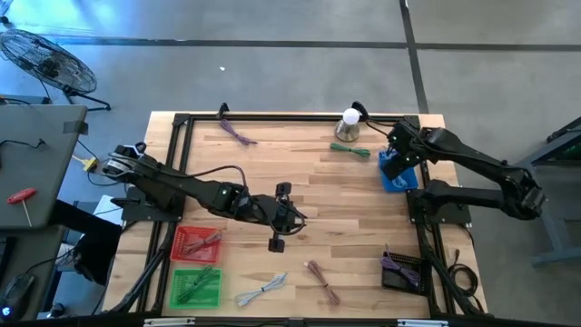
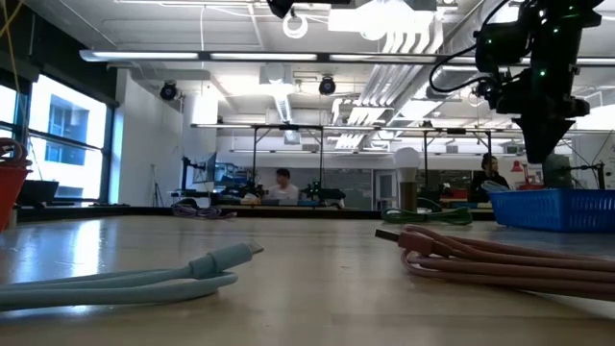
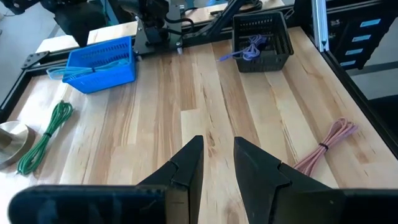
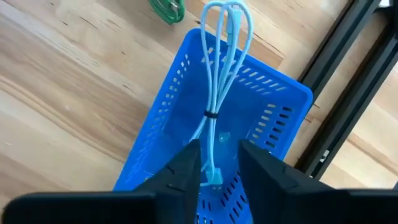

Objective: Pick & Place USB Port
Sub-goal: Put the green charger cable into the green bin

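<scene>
A bundled light-blue USB cable (image 4: 214,93) lies in the blue basket (image 4: 155,134) by the table's right edge. Its looped end (image 4: 227,12) rests over the basket's rim, and its plug end (image 4: 213,177) sits low inside. My right gripper (image 4: 219,163) hovers open just above the basket (image 1: 399,180), with a finger on either side of the plug end, not touching it. My left gripper (image 3: 217,155) is open and empty over bare wood near the table's middle (image 1: 295,218).
A green cable (image 1: 349,150) and a lamp bulb (image 1: 350,118) lie near the far edge, and a purple cable (image 1: 238,132) at the far left. Red (image 1: 182,238) and green (image 1: 174,289) baskets, a pale cable (image 1: 261,291), a pink cable (image 1: 322,282) and a black basket (image 1: 401,270) line the near side.
</scene>
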Tool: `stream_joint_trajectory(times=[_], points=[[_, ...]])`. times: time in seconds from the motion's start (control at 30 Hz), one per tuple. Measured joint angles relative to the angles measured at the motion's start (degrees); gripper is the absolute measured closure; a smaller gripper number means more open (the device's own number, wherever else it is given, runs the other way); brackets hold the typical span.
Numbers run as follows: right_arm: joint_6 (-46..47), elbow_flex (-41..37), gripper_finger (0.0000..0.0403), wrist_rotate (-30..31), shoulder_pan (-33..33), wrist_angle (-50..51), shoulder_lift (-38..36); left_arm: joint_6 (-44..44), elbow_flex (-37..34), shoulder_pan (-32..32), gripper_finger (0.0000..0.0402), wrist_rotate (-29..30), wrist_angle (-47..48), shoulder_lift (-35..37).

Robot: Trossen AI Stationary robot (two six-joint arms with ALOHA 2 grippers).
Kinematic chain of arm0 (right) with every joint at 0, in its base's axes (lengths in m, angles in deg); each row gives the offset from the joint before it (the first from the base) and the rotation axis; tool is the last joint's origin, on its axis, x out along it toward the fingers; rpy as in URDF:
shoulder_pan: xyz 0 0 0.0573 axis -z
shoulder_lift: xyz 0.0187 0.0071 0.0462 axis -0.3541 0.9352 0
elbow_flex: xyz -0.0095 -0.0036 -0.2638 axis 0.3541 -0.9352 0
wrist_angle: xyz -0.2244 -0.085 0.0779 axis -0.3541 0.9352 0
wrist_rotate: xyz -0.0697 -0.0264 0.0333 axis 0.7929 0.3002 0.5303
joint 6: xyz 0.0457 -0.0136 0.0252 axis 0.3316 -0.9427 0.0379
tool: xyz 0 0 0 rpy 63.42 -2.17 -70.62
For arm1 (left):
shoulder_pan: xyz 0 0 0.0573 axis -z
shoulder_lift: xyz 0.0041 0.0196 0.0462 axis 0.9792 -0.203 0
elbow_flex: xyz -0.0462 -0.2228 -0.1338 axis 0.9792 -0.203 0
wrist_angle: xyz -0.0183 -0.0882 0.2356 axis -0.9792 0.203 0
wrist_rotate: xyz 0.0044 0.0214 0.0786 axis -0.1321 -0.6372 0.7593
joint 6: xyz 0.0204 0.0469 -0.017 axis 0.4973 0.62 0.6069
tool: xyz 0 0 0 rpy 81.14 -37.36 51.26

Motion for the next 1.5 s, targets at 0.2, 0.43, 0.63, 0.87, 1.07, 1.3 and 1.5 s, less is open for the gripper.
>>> stream_joint_trajectory(times=[0.2,0.43,0.63,0.87,1.07,1.3,1.5], points=[[-4.2,0.0,0.0271,-1.6,0.0,-4.1,0.0,-0.1,0.0,0.0,0.0316,0.0,-0.2,0.0],[-12.5,0.0,0.0264,-14.9,-1.4,-16.5,0.0,-0.1,0.0,0.0,0.0316,0.2,-0.3,0.0],[-21.2,0.1,0.0272,-15.7,-3.6,-26.9,2.5,0.0,0.0,0.0,0.0316,0.2,-0.3,0.0],[-26.3,0.1,0.0274,-11.3,-3.4,-29.7,13.7,0.1,0.0,0.0,0.0316,0.2,-0.3,0.0],[-28.3,3.2,0.0274,-8.3,-1.6,-30.2,22.8,0.3,0.0,0.0,0.0316,0.2,0.3,0.0],[-28.4,8.3,0.0274,-8.6,-1.5,-29.8,30.1,0.3,0.0,0.0,0.0316,0.1,2.1,0.0],[-29.2,9.9,0.0274,-8.3,-1.5,-29.7,35.4,0.1,0.1,0.0,0.0316,0.1,4.0,0.0]])
